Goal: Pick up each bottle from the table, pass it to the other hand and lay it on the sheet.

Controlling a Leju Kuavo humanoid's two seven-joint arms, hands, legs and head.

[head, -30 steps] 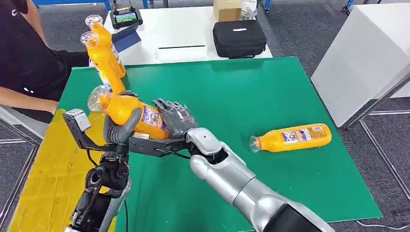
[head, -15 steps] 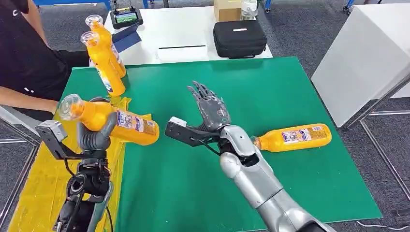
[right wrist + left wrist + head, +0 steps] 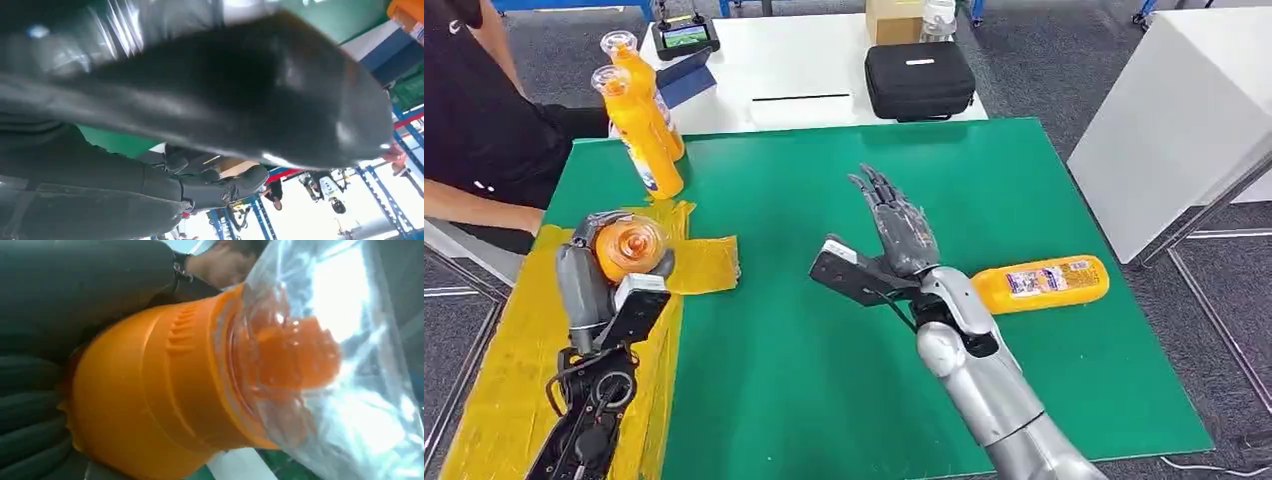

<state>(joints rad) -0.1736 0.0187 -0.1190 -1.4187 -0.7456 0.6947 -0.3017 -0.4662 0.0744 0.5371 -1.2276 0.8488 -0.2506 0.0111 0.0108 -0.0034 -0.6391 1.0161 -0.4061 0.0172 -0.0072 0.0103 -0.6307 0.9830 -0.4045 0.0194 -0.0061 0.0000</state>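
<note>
A desk (image 3: 984, 190) covered in bright green stands on a floor of grey carpet (image 3: 1064, 80), seen from above. Behind it is a white table (image 3: 814, 70) carrying a black zipped case (image 3: 919, 78), a cardboard box (image 3: 894, 18), a thin dark rod (image 3: 800, 97) and a handheld controller with a lit screen (image 3: 684, 36). A white cabinet (image 3: 1169, 130) stands to the right, its metal legs (image 3: 1194, 215) angled to the floor. At the left edge a person in a black shirt (image 3: 474, 110) sits close to the desk. Blue frame feet (image 3: 564, 6) show at the top. From the right wrist camera, blue and red shelving racks (image 3: 385, 160) appear under bright light.
</note>
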